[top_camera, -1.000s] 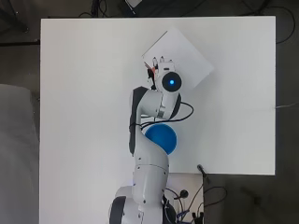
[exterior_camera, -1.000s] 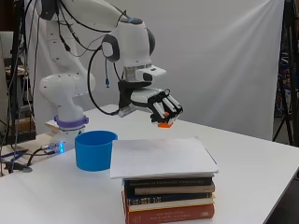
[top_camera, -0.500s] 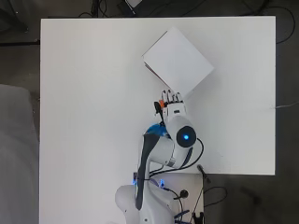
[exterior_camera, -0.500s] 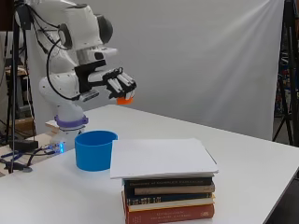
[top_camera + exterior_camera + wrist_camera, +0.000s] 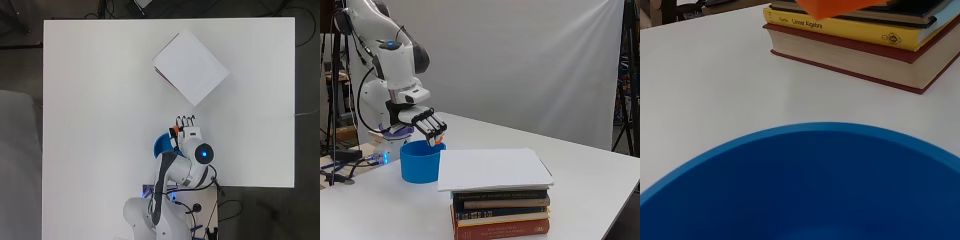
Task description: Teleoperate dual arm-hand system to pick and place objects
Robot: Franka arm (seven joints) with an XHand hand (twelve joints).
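Note:
A small orange object sits pinched in my hand, whose fingers are curled round it, right above the far rim of the blue cup. From overhead the hand shows just past the cup, with a bit of the orange object at its side. The wrist view looks down into the cup; the orange object fills the picture's upper edge.
A stack of books with a white one on top stands beside the cup, further out from the arm. Cables and a small lit device lie near the arm's base.
The arm has swung back from over the books toward its base and come down; the hand with the orange object now hangs at the cup's rim.

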